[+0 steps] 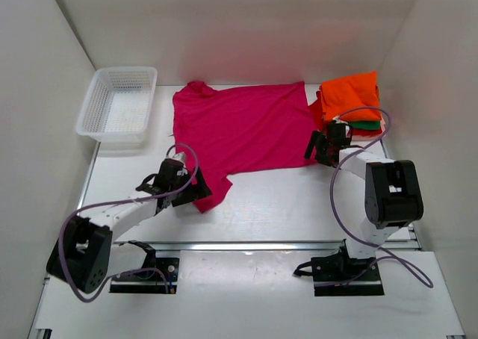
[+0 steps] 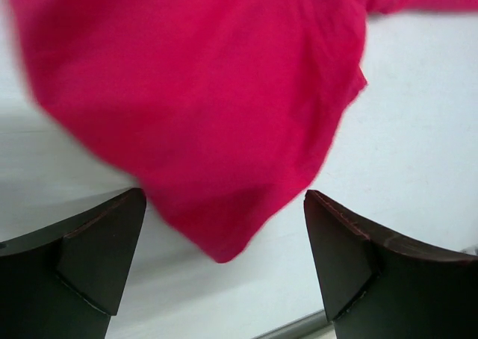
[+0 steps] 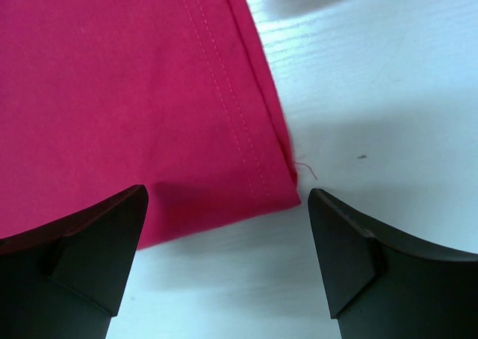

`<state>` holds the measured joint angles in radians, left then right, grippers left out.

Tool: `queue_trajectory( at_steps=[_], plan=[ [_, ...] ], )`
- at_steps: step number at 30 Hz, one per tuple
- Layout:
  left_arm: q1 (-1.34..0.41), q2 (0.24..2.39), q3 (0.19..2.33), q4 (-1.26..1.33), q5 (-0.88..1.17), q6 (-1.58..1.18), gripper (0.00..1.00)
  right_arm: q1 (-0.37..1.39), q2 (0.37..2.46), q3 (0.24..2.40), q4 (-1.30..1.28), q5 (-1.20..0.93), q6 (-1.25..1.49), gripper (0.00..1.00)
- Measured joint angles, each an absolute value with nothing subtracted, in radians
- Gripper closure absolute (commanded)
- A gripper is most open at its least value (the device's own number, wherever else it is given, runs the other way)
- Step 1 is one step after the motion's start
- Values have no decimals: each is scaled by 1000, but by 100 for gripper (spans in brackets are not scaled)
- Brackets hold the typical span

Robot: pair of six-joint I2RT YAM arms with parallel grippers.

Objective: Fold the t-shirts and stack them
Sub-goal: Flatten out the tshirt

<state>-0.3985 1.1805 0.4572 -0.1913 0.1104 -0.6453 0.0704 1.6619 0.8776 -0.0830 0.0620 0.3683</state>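
The magenta-pink t-shirt [image 1: 243, 130] lies spread flat on the middle of the table. My left gripper [image 1: 196, 197] is open at the shirt's near left sleeve; in the left wrist view the sleeve tip [image 2: 216, 130] hangs between the two fingers, not gripped. My right gripper [image 1: 320, 148] is open at the shirt's right hem corner; in the right wrist view the hemmed corner [image 3: 254, 167] lies flat just ahead of the fingers. A stack of folded t-shirts stands at the back right: orange [image 1: 349, 94] on top, green [image 1: 366, 125] and red edges below. The pale pink shirt is out of view.
A white plastic mesh basket [image 1: 118, 106] stands at the back left. White walls close in the table on the left, back and right. Cables loop from both arms over the near table.
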Motion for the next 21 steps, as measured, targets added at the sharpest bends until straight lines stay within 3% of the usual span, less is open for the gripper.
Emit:
queue_trajectory(
  at_steps=[2,4,6,7,8,9,10,16,21],
  plan=[
    [-434,1239,503,-199,122,-645,1,70,1676,892,-82,71,379,15],
    [-467,1292,543,-200,133,-644,5,69,1700,916,-84,78,386,22],
    [-488,1317,554,-183,150,-648,16,70,1731,950,-83,84,392,40],
    [-492,1322,550,-176,161,-651,42,70,1746,966,-83,85,396,70],
    [-493,1324,547,-171,170,-657,66,70,1755,975,-82,85,394,81],
    [-493,1328,543,-173,173,-656,79,70,1763,980,-83,84,406,95],
    [-491,1335,536,-178,179,-652,100,70,1768,982,-86,82,412,100],
    [-443,1309,529,-247,191,-622,100,70,1747,979,-133,65,427,100],
    [-369,1154,649,-396,191,-589,100,76,1594,971,-231,27,414,100]
  ],
)
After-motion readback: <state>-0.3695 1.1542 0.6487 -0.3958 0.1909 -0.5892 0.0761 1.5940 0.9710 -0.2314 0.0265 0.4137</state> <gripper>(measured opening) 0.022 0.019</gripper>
